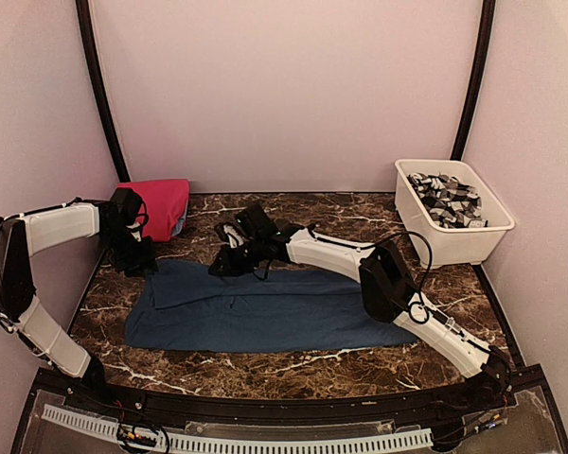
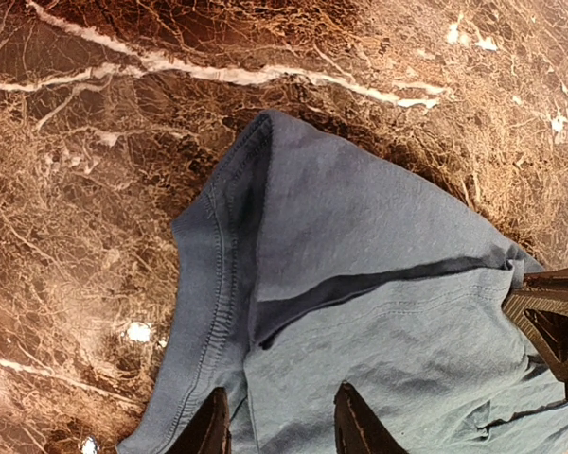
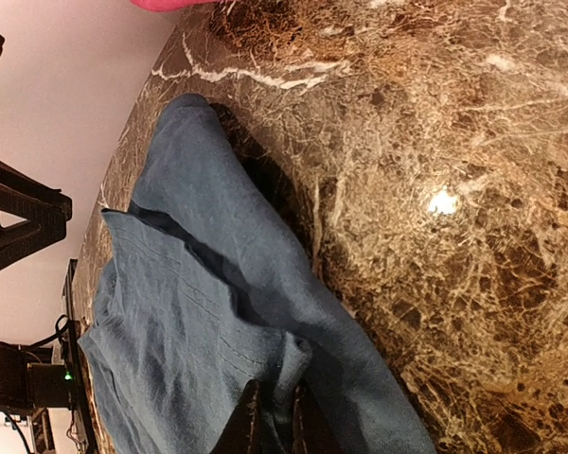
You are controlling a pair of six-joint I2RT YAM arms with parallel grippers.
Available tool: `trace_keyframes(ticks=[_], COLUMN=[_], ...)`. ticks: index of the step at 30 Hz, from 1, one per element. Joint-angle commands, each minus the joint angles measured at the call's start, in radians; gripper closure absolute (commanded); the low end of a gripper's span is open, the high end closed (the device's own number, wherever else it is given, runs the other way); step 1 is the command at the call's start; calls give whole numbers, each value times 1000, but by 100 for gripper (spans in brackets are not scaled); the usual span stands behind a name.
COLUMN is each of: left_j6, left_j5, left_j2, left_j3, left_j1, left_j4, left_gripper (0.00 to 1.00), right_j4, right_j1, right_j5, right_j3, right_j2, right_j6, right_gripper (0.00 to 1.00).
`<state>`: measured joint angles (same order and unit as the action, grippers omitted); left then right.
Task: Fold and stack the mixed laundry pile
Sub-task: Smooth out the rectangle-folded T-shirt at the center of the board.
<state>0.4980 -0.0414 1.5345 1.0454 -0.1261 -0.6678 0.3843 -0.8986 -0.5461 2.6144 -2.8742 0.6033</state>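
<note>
Two arms, one navy garment, one pink garment, one tub

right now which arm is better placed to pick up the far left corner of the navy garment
Left. The left gripper hovers over the navy garment right beside that corner, jaws open just inside the hemmed edge. The right gripper sits farther along the far edge, jaws nearly closed.

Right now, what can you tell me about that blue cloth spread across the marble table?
The blue garment is a soft, knit-looking cloth in dusty navy, lying mostly flat and wide across the brown marbled table, lightly creased. A stitched hem shows at its far left corner, where one layer folds over another. The right hand seems to pinch its far edge; the left hand hangs open over that corner.
</note>
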Motion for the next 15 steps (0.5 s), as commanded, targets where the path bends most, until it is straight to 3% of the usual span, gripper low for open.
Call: trace_keyframes(ticks=[1, 5, 15], left_j6=[-10, -12, -18], left_j5=[-4, 0, 11], left_j2=[-2, -3, -41], left_j3=[-13, -12, 8], left_j1=[7, 8, 8], left_j4=[-21, -22, -59], left_gripper=[63, 64, 64], right_j4=[-55, -52, -59], right_j1=[-8, -8, -31], right_j5=[-6, -9, -38], right_j3=[15, 16, -39], right_j2=[65, 79, 140], right_j6=[-9, -13, -47], right_gripper=[91, 100, 100])
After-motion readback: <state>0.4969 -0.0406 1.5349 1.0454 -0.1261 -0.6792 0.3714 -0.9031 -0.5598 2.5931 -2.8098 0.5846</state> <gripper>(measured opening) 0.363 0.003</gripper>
